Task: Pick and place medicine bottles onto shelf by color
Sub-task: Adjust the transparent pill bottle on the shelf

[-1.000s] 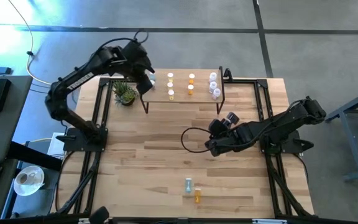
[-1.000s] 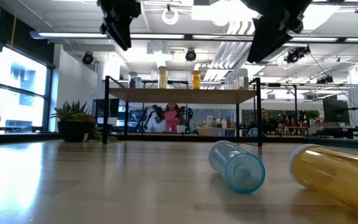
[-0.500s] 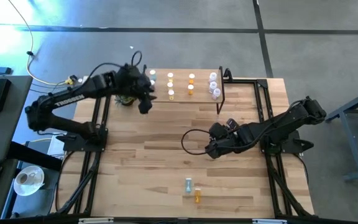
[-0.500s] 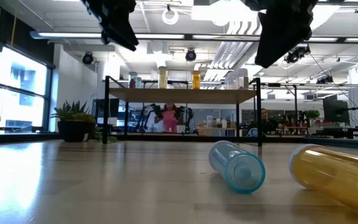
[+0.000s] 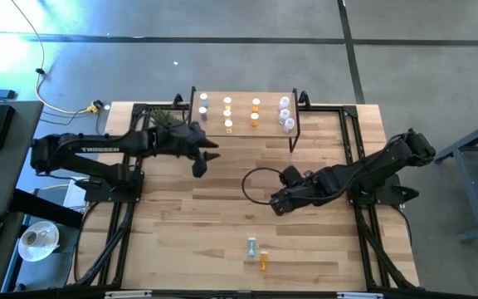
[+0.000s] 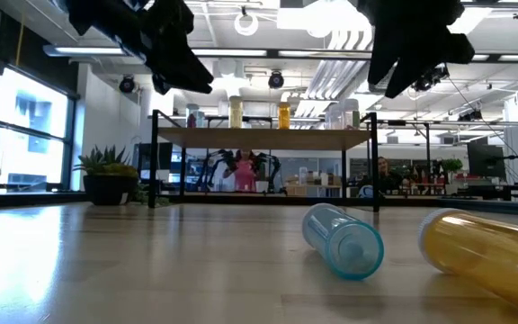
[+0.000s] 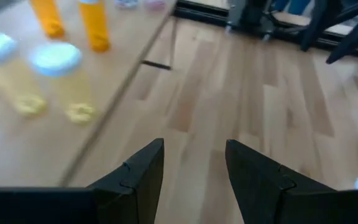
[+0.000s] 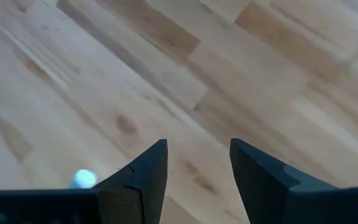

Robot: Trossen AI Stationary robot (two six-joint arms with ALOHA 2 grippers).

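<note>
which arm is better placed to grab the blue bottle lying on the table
Right. The right gripper hangs open nearer the blue bottle, which shows in its wrist view. The left gripper, also open, sits farther back by the shelf.

Left arm: swung down and away from the shelf (image 5: 247,129), now stretched high above the tabletop (image 5: 222,224).
Left gripper (image 5: 199,164): moved from over the shelf's left end to open tabletop in front of it, fingers apart, empty.
Right gripper (image 5: 277,204): crept slightly toward the near edge, closer to the lying bottles (image 5: 256,253).
</note>
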